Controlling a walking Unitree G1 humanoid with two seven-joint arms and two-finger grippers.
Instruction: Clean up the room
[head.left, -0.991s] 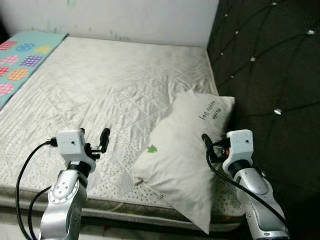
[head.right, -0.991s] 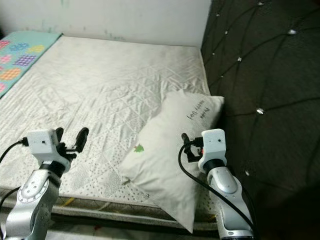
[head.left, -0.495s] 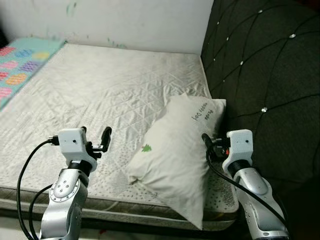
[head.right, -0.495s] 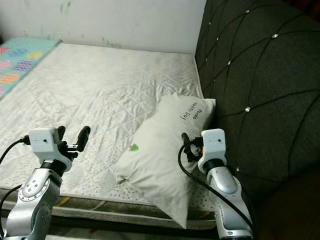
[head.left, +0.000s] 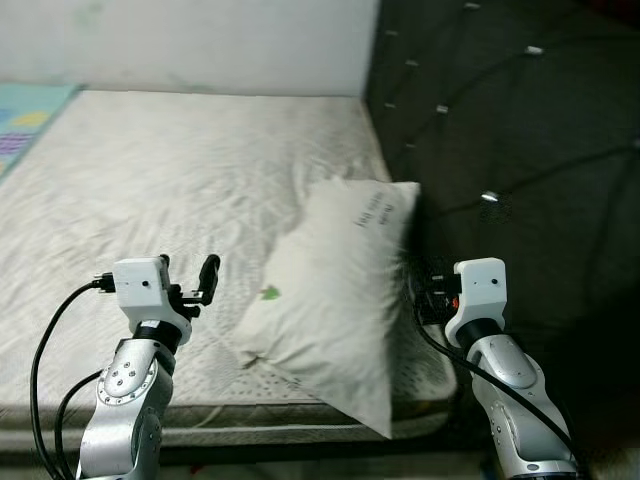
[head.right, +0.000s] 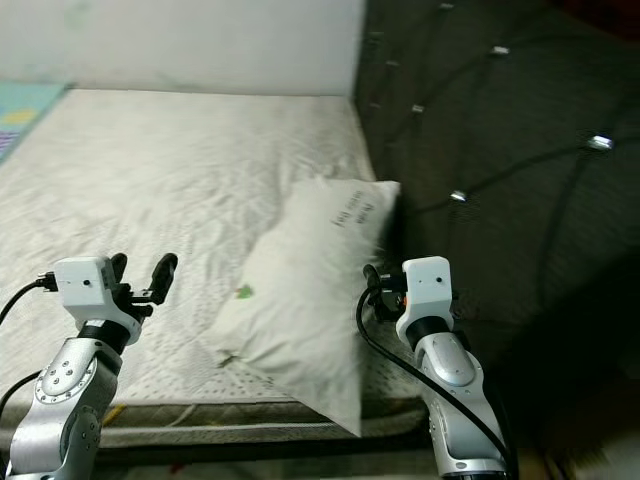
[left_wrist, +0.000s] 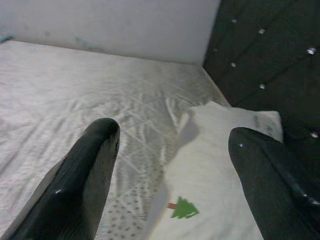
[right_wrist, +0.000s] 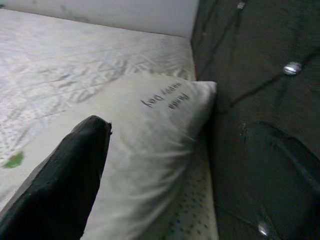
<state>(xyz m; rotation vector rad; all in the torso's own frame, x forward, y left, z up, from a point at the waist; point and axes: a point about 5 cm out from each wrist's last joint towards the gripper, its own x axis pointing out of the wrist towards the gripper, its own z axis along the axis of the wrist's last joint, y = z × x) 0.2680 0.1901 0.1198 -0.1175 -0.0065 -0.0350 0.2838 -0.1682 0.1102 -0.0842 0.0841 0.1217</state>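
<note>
A white pillow (head.left: 335, 295) lay on the bed (head.left: 160, 190), towards the corner nearest the robot's right side, with its far end up against the dark tufted headboard (head.left: 500, 130) and its near corner hanging over the mattress edge. The pillow bore a small green tree motif (head.left: 270, 293) on its lower half and a line of dark handwriting-style lettering (head.left: 372, 211) near its upper end; the words could not be read with confidence. The mattress cover was pale, quilted and creased, and a strip of patterned turquoise fabric (head.left: 25, 115) showed at the far left corner of the bed. The left claw (head.left: 190, 283) was held above the front part of the mattress, just left of the pillow and not touching it, its two black fingers (left_wrist: 82, 175) spread well apart. The right claw (head.left: 418, 290) was held at the pillow's right edge, close to the headboard; whether it was open or closed could not be told, and contact with the pillow could not be confirmed. The head views were somewhat blurred. A pale wall (head.left: 190, 45) stood behind the bed.
</note>
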